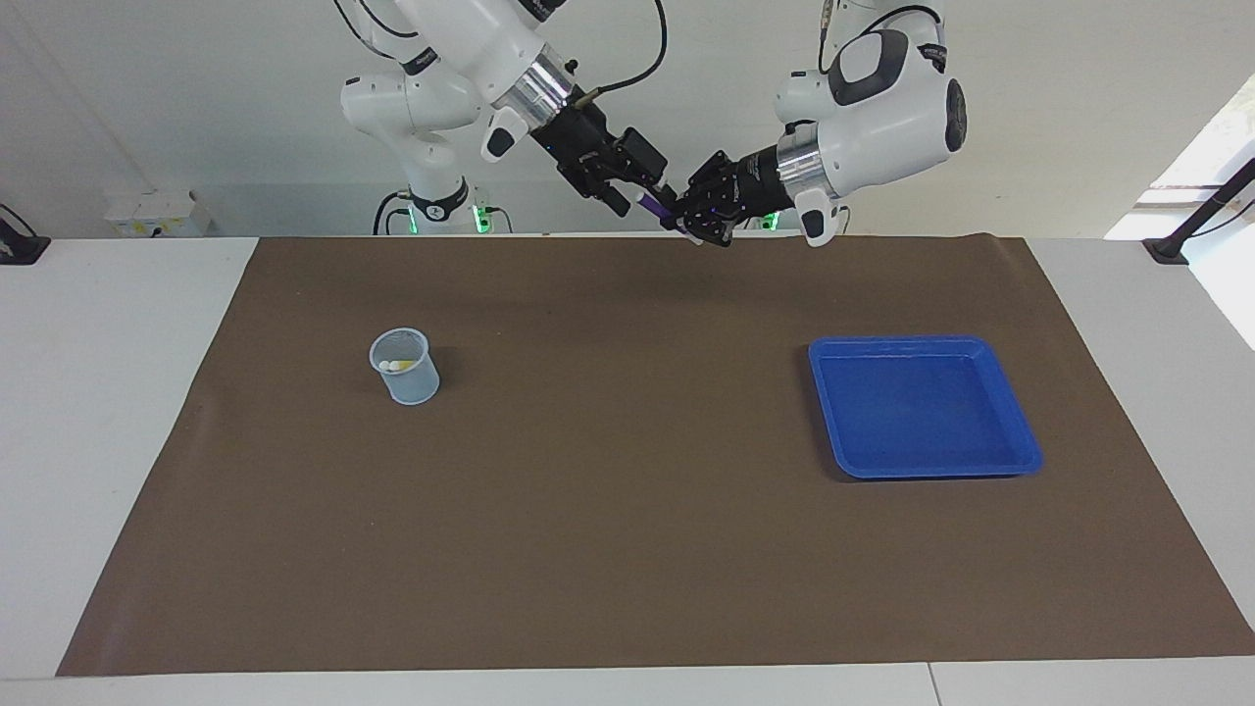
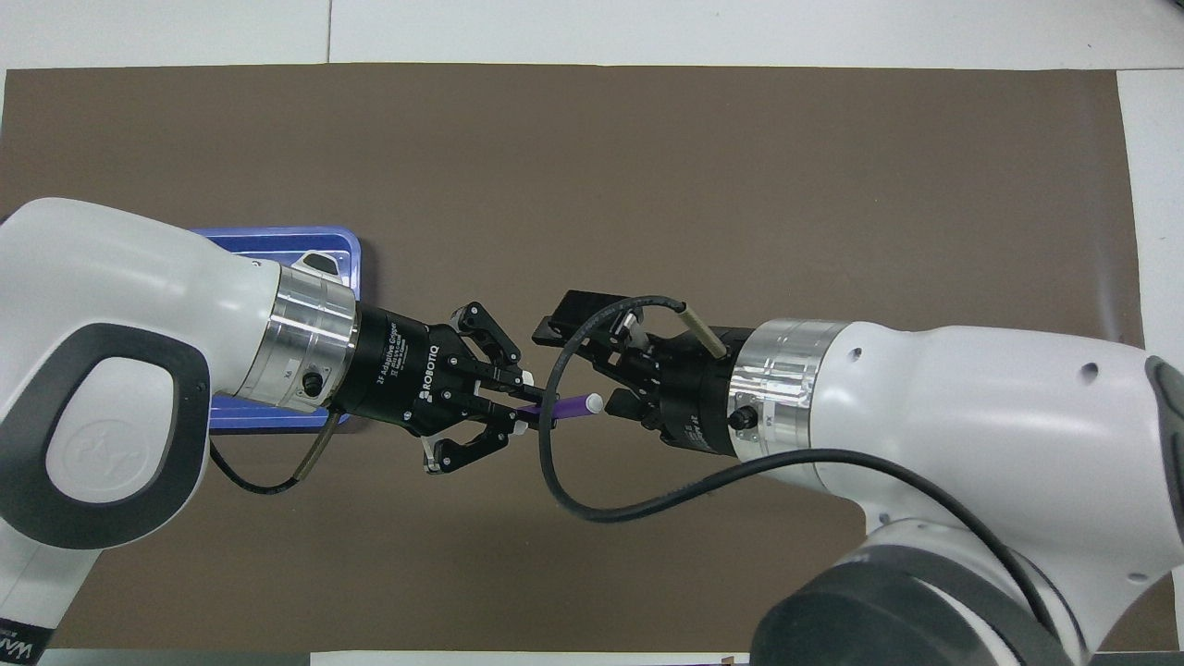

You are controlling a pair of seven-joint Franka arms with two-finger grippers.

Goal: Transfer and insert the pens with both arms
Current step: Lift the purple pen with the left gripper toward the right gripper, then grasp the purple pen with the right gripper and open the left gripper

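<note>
While the left gripper clamps the purple pen, the right gripper, fingers spread, should close near the pale tip before left releases.

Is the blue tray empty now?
Yes, empty. In the facing view the blue tray shows only its bare blue floor; the purple pen is up between the two end effectors.
</note>
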